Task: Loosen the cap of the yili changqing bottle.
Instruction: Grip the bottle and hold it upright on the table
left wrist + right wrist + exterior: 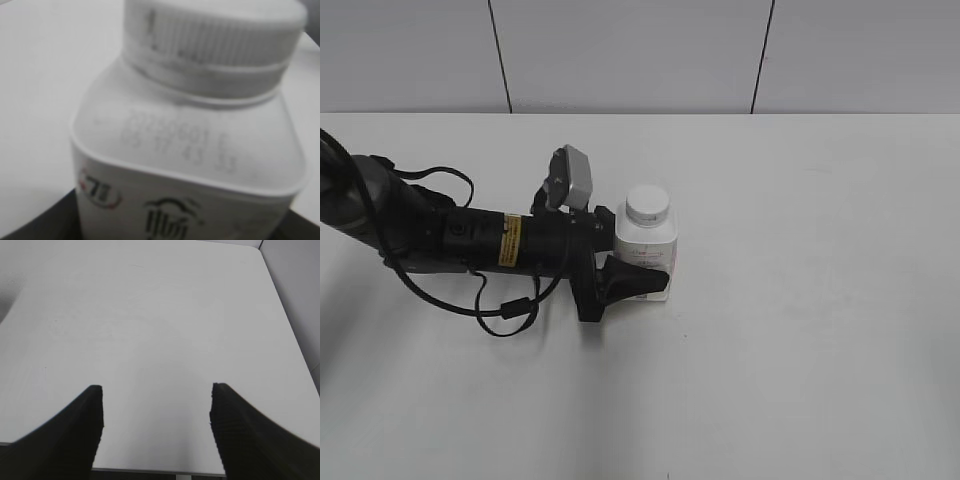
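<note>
The yili changqing bottle [646, 250] stands upright on the white table, small and white with a pink-and-white label. Its white cap [648, 205] sits on the neck. My left gripper [655, 264] reaches in from the left and is shut on the bottle's lower body, one black finger [638, 280] crossing its front. In the left wrist view the bottle [185, 150] fills the frame, with the ribbed cap [215, 35] on top and dark fingers [52, 225] at the bottom corners. My right gripper [156, 410] is open over bare table, with nothing between its fingers.
The left arm's black cable [510, 310] loops onto the table [800, 350] beneath the arm. A grey panelled wall [620, 50] runs behind the table's far edge. The right wrist view shows a table edge [150, 471] just below the fingers.
</note>
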